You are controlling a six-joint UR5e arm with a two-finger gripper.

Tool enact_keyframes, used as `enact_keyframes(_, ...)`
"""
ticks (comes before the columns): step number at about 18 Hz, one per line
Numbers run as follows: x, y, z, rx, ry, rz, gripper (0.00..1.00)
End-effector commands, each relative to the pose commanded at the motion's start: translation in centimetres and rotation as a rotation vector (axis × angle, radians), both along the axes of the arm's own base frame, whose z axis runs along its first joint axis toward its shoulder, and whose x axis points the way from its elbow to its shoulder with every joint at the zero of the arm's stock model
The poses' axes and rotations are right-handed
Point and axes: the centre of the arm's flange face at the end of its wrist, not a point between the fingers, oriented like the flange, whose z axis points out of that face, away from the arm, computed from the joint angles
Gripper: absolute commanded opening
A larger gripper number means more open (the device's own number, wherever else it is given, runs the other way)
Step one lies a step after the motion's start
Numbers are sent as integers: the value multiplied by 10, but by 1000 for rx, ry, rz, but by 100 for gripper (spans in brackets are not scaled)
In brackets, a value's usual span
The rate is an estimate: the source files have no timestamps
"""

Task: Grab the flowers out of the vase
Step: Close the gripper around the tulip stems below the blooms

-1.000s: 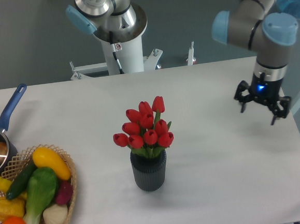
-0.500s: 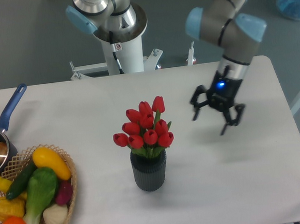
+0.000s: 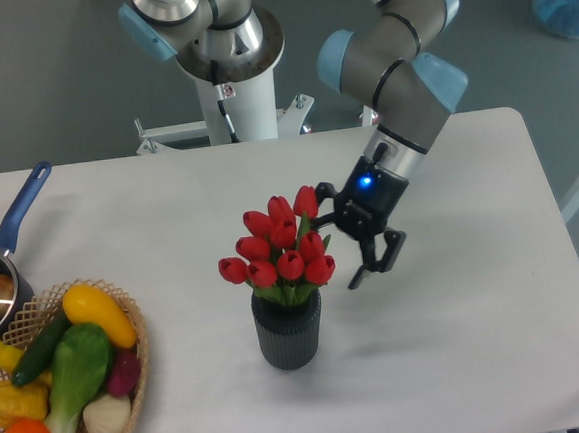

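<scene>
Okay, I'm on the approach, and the trick is not to clip the blooms: the flowers (image 3: 280, 250) stand upright in the vase (image 3: 288, 328) around the middle of the table (image 3: 462, 363), a bit toward the near edge, and I want the grab lower, on the green stems just above the vase rim, not on the red heads. That calls for bringing the claw down and in from the right-edge side, squaring it to the bunch, then lifting straight up so the vase doesn't tip or ride along. Now the gripper (image 3: 345, 236): its fingers are spread apart, nothing between them, holding nothing. It hangs just beside the right-hand tulips, one finger (image 3: 320, 191) so close to the tallest bloom that I can't tell whether it brushes it. I'd judge nothing is grasped yet.
</scene>
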Motion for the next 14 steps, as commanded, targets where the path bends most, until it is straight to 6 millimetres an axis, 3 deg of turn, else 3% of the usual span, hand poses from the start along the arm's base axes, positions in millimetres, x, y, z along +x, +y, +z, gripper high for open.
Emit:
enact_keyframes(3, 6, 5, 11, 45, -3, -14, 100)
enact_keyframes(9, 16, 17, 9, 90, -38, -43, 100)
enact_keyframes(12, 17, 18, 12, 117, -53, -44, 71)
enact_keyframes(14, 17, 17, 8, 111, -63, -41, 41)
